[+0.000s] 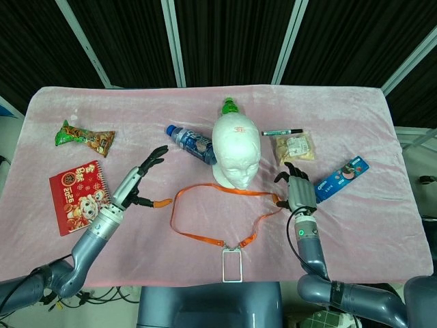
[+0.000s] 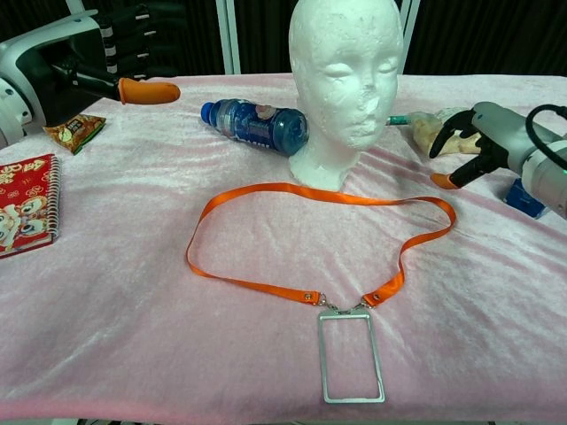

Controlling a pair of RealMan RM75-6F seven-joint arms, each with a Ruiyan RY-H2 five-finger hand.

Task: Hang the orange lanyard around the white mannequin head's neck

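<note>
**Lanyard flat on the pink cloth, both hands empty**

Nearest the robot, one clear badge holder (image 1: 231, 265) lies at the table's front edge, clipped to the orange lanyard (image 1: 205, 237). The lanyard's loop is spread flat on the pink velvety cloth (image 1: 382, 232), its far side touching the base of the white mannequin head (image 1: 235, 152), not around the neck. The left hand (image 1: 136, 181) hovers to the loop's left with fingers spread, holding nothing. The right hand (image 1: 299, 189) sits just beside the loop's right bend, fingers apart and empty.

Further back lie one red notebook (image 1: 77, 196), one blue snack box (image 1: 341, 177), one blue bottle (image 1: 192, 143) against the head, one clear snack bag (image 1: 295, 147), one marker (image 1: 281, 132) and one green-and-orange snack packet (image 1: 85, 137). A green-capped bottle (image 1: 230, 106) stands behind the head. Dark curtains (image 1: 232, 37) with pale metal bars back the table.
</note>
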